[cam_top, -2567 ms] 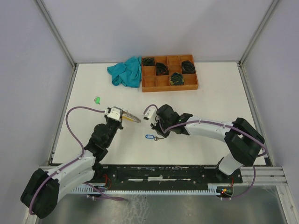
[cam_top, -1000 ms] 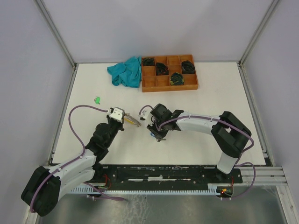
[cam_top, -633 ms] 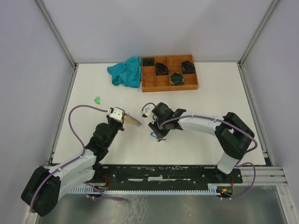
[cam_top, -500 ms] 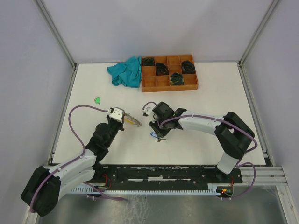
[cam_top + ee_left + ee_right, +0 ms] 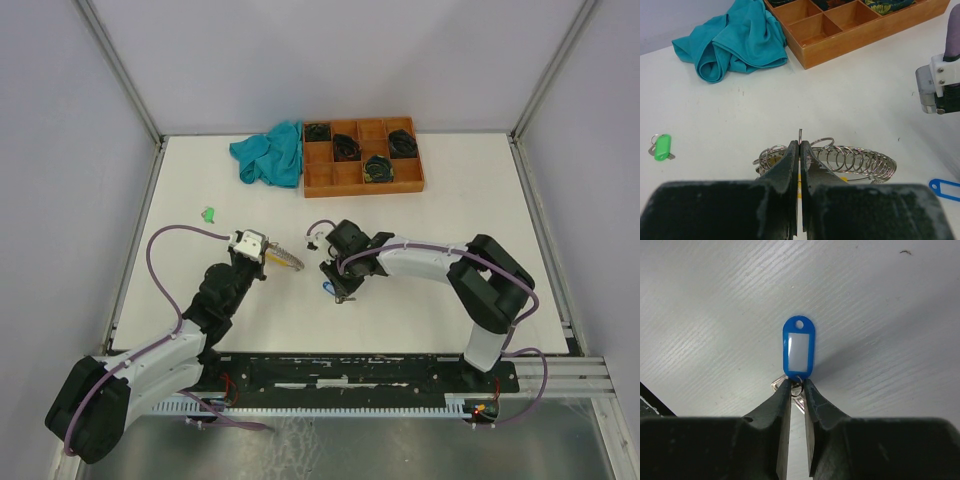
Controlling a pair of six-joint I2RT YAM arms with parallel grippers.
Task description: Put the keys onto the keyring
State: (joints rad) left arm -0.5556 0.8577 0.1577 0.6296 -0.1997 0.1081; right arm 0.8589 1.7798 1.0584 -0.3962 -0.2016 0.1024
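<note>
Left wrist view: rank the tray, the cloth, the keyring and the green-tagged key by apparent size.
Tray, cropped, and cloth: about equal.
Keyring, nearer, partly hidden.
Green-tagged key: smallest.

Blue-tagged key (image 5: 798, 346), green-tagged key (image 5: 661, 147), teal cloth (image 5: 735, 37)

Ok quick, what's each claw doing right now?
Left claw: closed, pinching the keyring.
Right claw: nearly closed around the small ring of the blue key; cannot tell if it grips.
</note>
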